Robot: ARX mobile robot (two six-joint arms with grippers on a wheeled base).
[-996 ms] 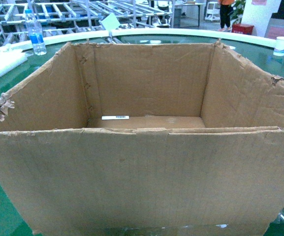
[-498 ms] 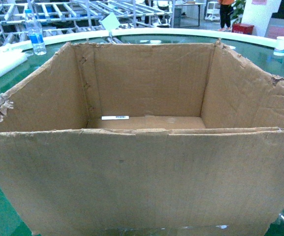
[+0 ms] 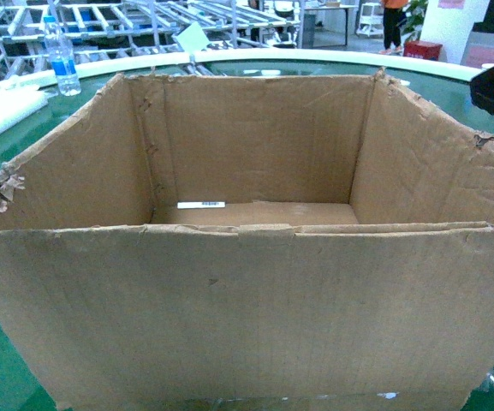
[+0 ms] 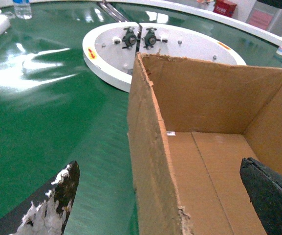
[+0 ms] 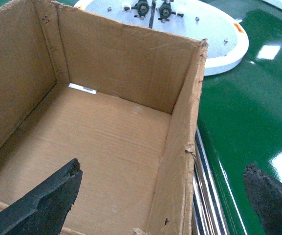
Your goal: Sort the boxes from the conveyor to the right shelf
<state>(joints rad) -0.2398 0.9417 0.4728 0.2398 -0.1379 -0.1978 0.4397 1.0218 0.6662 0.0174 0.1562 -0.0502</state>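
Dark arm shapes, absent a second ago, have entered both head-view edges. The left gripper (image 4: 155, 196) and right gripper (image 5: 162, 196), both spread wide, straddle opposite walls of the large brown corrugated cardboard box (image 3: 255, 214); a two-sided lift is probably being prepared.

Water bottle (image 3: 62, 58) beside white foam (image 3: 2, 111)
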